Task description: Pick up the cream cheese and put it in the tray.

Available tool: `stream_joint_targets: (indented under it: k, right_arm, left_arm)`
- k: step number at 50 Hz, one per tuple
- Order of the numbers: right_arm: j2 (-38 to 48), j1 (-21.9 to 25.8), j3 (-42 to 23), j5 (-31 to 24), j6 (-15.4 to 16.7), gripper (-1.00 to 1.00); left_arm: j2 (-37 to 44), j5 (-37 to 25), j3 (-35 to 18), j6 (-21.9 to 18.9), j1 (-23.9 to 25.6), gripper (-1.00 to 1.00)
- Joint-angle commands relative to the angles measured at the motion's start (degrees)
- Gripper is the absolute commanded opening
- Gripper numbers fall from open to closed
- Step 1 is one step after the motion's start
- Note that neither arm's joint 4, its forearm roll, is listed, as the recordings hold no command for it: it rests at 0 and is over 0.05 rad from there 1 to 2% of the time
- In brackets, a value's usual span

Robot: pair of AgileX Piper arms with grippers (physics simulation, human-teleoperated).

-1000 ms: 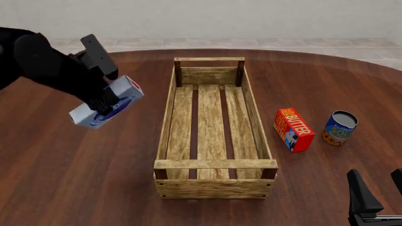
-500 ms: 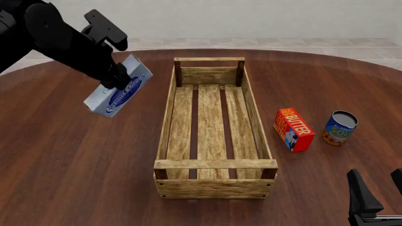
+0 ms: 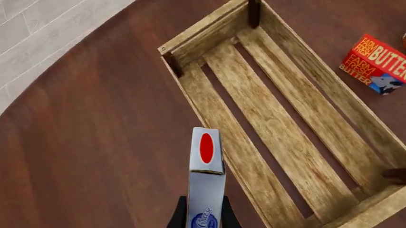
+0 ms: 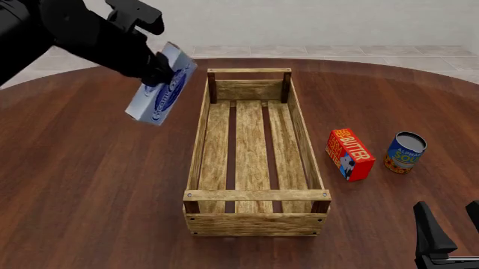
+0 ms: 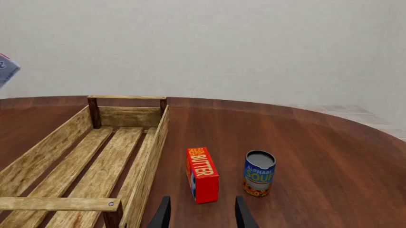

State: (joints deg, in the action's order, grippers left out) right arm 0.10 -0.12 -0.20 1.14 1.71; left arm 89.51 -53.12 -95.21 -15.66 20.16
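The tray [image 4: 257, 147] is open at the top, its slatted floor bare from end to end. To its right stand a butter box [image 4: 349, 154] and a can [image 4: 405, 152], close together. Bare table [image 4: 90, 190] lies to its left.

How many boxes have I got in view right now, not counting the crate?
2: the cream cheese in the left gripper, in the air left of the tray; the butter box on the table right of the tray.

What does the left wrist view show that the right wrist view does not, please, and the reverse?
Only the left wrist view shows the cream cheese end-on, red oval up, held in the left pincer beside the tray's long wall. Only the right wrist view shows the soup can and the open right pincer. Both show the tray and the butter box.
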Motion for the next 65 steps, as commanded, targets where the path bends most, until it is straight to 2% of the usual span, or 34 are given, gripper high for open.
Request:
stream_joint_targets:
  k: [1,2,4,6,8,12,16,23,34,46,55,63,65]
  right_arm:
    - [0.0,0.0,0.0,0.0,0.0,1.00]
    - [0.0,0.0,0.0,0.0,0.0,1.00]
    - [0.0,0.0,0.0,0.0,0.0,1.00]
    - [0.0,0.0,0.0,0.0,0.0,1.00]
    - [0.0,0.0,0.0,0.0,0.0,1.00]
    - [0.0,0.0,0.0,0.0,0.0,1.00]
    - [0.0,0.0,0.0,0.0,0.0,1.00]
    - [0.0,0.0,0.0,0.0,0.0,1.00]
    - [0.0,0.0,0.0,0.0,0.0,1.00]
    - [0.0,0.0,0.0,0.0,0.0,1.00]
    - [0.0,0.0,0.0,0.0,0.0,1.00]
    - [0.0,0.0,0.0,0.0,0.0,1.00]
    - [0.0,0.0,0.0,0.0,0.0,1.00]
  left_arm:
    - [-1.3,2.6,-0.7,6.5,1.6,-1.00]
    - [-1.4,3.2,-1.2,8.7,3.2,-1.00]
    - [-0.6,3.2,-2.4,9.8,1.5,-1.00]
    - [-0.1,3.7,-3.3,10.0,2.5,-1.00]
    - [0.7,3.3,-4.4,13.0,3.5,-1.00]
    - [1.5,3.5,-4.9,11.6,4.9,-1.00]
    - [2.5,2.8,-6.8,12.1,5.4,-1.00]
    - [3.7,3.3,-7.1,12.1,6.3,-1.00]
    - [2.6,7.9,-1.1,14.3,8.7,-1.00]
    - [2.6,9.5,-0.9,17.1,10.3,-1.00]
    - [2.3,12.5,2.2,16.7,10.7,-1.00]
    - [0.6,18.0,8.6,16.2,10.9,-1.00]
    - [0.0,19.9,9.9,14.5,10.0,-1.00]
